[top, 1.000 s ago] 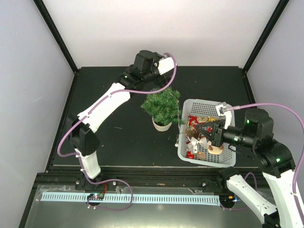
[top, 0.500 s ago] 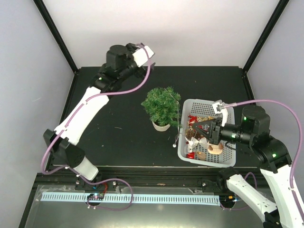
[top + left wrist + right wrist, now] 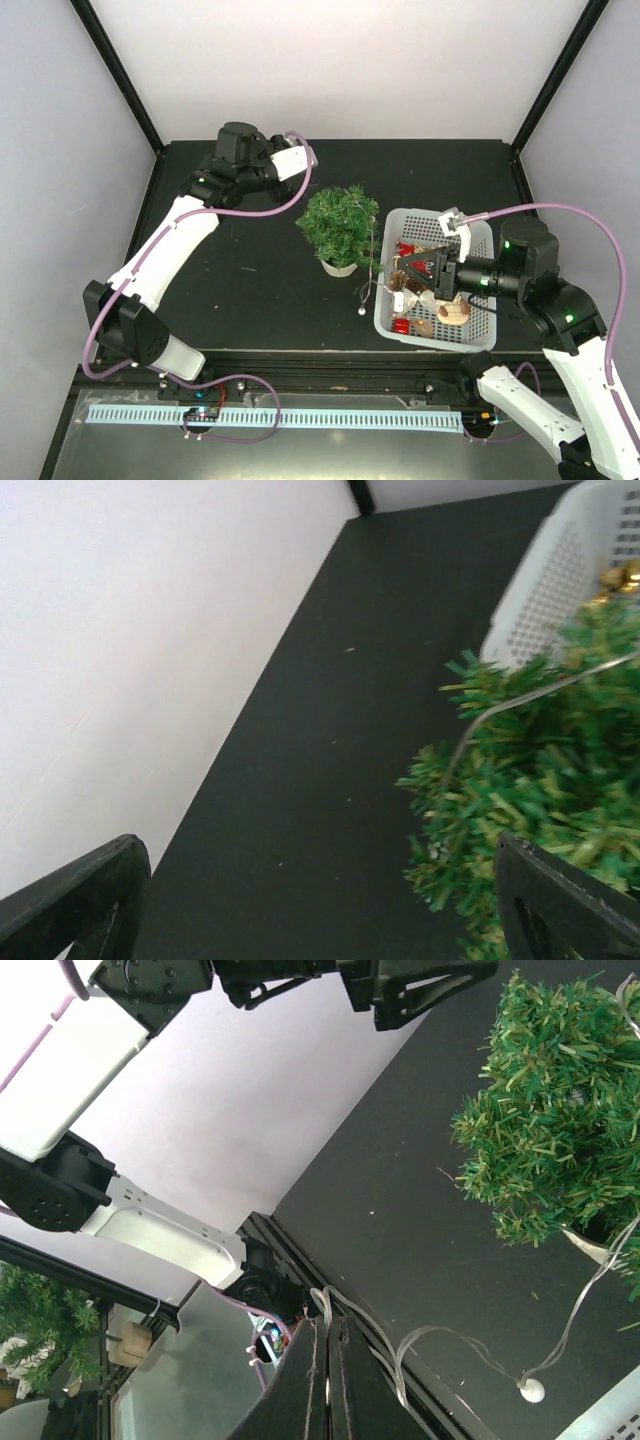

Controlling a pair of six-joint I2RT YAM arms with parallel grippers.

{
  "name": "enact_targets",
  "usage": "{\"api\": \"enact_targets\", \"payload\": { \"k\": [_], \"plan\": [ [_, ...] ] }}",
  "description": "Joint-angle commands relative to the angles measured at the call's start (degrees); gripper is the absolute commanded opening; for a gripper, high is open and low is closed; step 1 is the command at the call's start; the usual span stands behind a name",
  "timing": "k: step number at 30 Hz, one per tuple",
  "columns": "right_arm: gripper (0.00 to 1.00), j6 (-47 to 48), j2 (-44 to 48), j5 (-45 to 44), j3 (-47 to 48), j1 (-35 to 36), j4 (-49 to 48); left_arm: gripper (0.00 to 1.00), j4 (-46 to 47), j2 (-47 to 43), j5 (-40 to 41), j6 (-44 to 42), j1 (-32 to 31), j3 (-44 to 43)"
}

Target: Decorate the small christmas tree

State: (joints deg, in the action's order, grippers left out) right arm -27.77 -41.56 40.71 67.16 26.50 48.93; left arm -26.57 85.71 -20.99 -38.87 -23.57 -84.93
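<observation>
The small christmas tree (image 3: 340, 222) stands in its cream pot (image 3: 339, 266) at mid-table, left of the white basket (image 3: 480, 330). A thin silver wire (image 3: 374, 262) hangs from the tree's right side and ends in a white bead (image 3: 360, 312) on the table. My right gripper (image 3: 394, 270) is over the basket's left rim, shut on a loop of this wire (image 3: 322, 1305). The bead (image 3: 532, 1391) and tree (image 3: 560, 1100) show in the right wrist view. My left gripper (image 3: 272, 172) is open and empty, up and to the left of the tree (image 3: 540, 780).
The basket holds several red and gold ornaments (image 3: 410, 255); its wall shows in the left wrist view (image 3: 560, 580). White walls close the left and back. A black frame rail (image 3: 330, 365) runs along the table's near edge.
My left arm has swung left and slightly nearer. My right gripper has moved slightly left with the wire, and the bead has slid left and nearer.
</observation>
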Motion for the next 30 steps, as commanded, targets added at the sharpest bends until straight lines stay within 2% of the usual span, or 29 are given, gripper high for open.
{"api": "enact_targets", "payload": {
  "k": [1,4,6,9,16,19,24,30],
  "plan": [
    [0.01,-0.1,0.2,-0.5,-0.9,0.6,-0.6,0.93,-5.7,-1.0,-13.7,-9.6,1.1,-5.8],
    [0.01,-0.3,0.4,-0.9,-1.4,0.7,-0.7,0.91,-13.9,2.7,-16.6,-14.9,0.7,-11.9],
    [0.01,-0.5,0.6,-1.2,-1.9,0.8,-0.7,0.86,-18.8,5.2,-16.6,-19.2,-0.2,-15.6],
    [0.01,-0.6,0.9,-1.5,-2.1,0.8,-0.5,0.83,-19.3,7.1,-12.6,-20.1,-1.2,-17.4],
    [0.01,-0.7,0.6,-1.6,-2.5,0.8,-1.0,0.82,-3.5,9.4,7.7,-9.9,-1.0,-10.3],
    [0.01,-1.0,0.5,-1.3,-3.1,0.9,-1.9,0.81,-3.1,12.7,13.6,-5.9,-0.4,-9.8],
    [0.01,-1.1,0.2,-1.0,-3.4,1.0,-2.3,0.79,-4.6,15.8,14.9,-1.9,-0.1,-7.7],
    [0.01,-0.9,0.4,-1.1,-4.0,1.2,-2.3,0.78,-4.7,13.6,12.0,0.6,-0.4,-2.1]
  ]
}}
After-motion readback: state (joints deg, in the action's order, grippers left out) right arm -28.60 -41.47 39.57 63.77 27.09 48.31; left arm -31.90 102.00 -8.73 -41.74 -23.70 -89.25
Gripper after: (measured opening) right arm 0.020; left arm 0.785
